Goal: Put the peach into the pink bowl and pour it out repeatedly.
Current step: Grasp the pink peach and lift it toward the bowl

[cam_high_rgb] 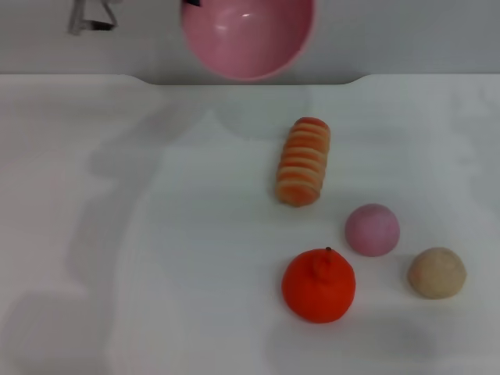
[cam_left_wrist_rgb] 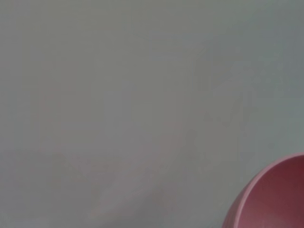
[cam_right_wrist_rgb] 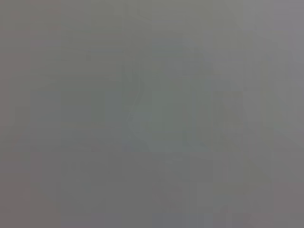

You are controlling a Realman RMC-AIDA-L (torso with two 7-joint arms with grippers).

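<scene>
While the pink bowl (cam_high_rgb: 248, 35) hangs tilted above the table's (cam_high_rgb: 156, 234) far edge, the peach (cam_high_rgb: 373, 230) lies on the table betw. tangerine (cam_high_rgb: 319, 285) and bun (cam_high_rgb: 437, 273). Right gripper not visible, so jaws: left closed on the bowl, right can't tell.

**Pink bowl aloft at the far edge**

The pink bowl (cam_high_rgb: 248, 35) hangs tilted above the white table's (cam_high_rgb: 117, 234) far edge. The peach (cam_high_rgb: 373, 230) lies near-right, between a striped bread roll (cam_high_rgb: 304, 161), an orange tangerine (cam_high_rgb: 319, 285) and a beige bun (cam_high_rgb: 437, 273).
</scene>
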